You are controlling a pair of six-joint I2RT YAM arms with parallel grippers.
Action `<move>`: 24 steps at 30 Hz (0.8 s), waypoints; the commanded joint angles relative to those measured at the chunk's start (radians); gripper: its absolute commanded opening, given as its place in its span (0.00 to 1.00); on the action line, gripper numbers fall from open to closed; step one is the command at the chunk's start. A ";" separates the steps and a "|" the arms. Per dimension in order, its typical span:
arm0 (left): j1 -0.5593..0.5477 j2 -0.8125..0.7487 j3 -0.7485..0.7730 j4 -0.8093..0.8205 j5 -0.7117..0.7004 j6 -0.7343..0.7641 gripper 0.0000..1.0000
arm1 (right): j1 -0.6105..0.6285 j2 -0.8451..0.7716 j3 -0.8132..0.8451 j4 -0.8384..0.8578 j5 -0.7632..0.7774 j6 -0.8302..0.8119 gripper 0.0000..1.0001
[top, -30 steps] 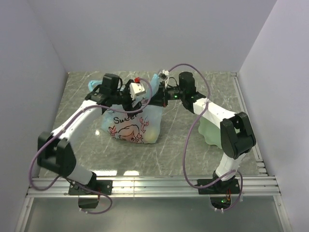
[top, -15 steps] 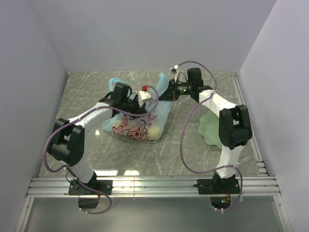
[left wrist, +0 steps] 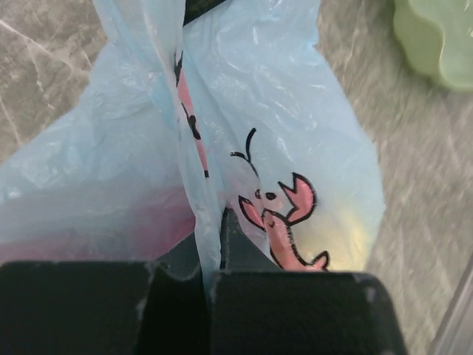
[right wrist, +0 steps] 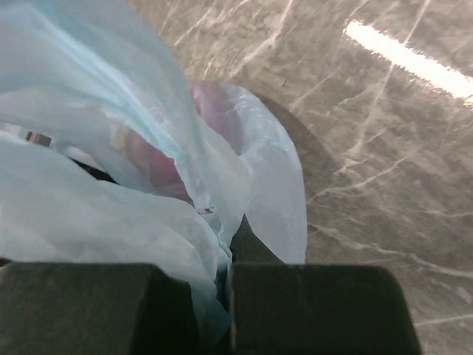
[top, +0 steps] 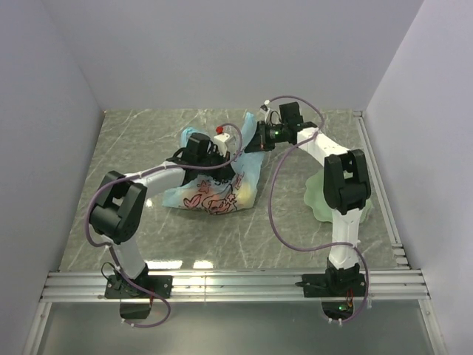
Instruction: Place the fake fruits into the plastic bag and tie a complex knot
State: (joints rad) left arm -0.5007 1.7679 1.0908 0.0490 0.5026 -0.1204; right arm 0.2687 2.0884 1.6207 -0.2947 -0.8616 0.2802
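Left tool (left wrist: 211, 248) is clamped shut on a fold of the plastic bag (top: 214, 191). Right tool (right wrist: 228, 248) is pinched shut on another flap near the mouth. Bag lies on the desk (top: 148, 244), fake fruits (left wrist: 353, 231) showing through the film. Loading looks done; no knot visible yet. A second ago the left tool was wide open and the bag stood taller.

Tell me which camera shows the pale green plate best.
The top external view: the plate lies beside the right arm, which covers part of it. The left wrist view catches only a blurred wavy edge in its corner. The right wrist view shows none of it.
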 commanded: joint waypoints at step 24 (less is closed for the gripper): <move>-0.030 -0.096 -0.020 0.032 0.053 -0.136 0.18 | 0.128 -0.116 -0.161 0.220 0.070 0.123 0.51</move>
State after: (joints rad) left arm -0.5259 1.7645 1.0721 0.0818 0.5297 -0.3019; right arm 0.3645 1.9308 1.3823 -0.0624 -0.8803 0.3962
